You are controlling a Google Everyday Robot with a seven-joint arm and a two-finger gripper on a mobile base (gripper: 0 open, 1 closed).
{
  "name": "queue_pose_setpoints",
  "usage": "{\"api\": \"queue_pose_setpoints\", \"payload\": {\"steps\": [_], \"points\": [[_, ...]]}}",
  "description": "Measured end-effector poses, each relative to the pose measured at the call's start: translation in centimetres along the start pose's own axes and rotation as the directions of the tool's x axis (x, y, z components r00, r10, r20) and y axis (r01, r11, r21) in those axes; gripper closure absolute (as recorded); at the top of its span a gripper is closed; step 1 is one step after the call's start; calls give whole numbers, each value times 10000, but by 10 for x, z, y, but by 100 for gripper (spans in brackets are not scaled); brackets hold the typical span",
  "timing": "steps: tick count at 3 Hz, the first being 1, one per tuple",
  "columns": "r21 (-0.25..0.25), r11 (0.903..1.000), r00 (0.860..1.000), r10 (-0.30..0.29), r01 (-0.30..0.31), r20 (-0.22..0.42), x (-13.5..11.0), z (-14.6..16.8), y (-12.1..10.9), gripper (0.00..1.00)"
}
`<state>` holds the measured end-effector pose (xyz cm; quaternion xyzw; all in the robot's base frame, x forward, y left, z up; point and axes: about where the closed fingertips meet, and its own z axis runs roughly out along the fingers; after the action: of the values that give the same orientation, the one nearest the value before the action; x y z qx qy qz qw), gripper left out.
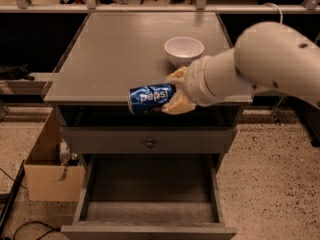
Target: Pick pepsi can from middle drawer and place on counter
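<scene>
My gripper [176,90] is shut on the pepsi can [150,98], a blue can with white lettering, held lying on its side. The can hangs at the front edge of the counter [110,54], its left end pointing left. My white arm reaches in from the right. The middle drawer [150,194] stands pulled open below, and its grey floor is bare.
A white bowl [184,49] stands on the counter just behind my gripper. A shut drawer front with a round knob [149,143] sits under the counter. An open cardboard box [50,164] stands on the floor to the left of the cabinet.
</scene>
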<state>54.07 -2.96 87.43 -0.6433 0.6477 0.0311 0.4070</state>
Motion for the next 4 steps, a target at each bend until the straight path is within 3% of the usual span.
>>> {"api": "queue_pose_setpoints", "payload": {"steps": [1,2,3,4], "points": [[-671,9969,9992,-407,405,-15,-14,34,-46,100],[-1400,9891,9988,-429,458,241,-29,80,-72,100],[-2122,9767,9987,-240,332,458,-33,122,-79,100],[-2206,9749,9984,-209,318,517,-34,129,-81,83]]}}
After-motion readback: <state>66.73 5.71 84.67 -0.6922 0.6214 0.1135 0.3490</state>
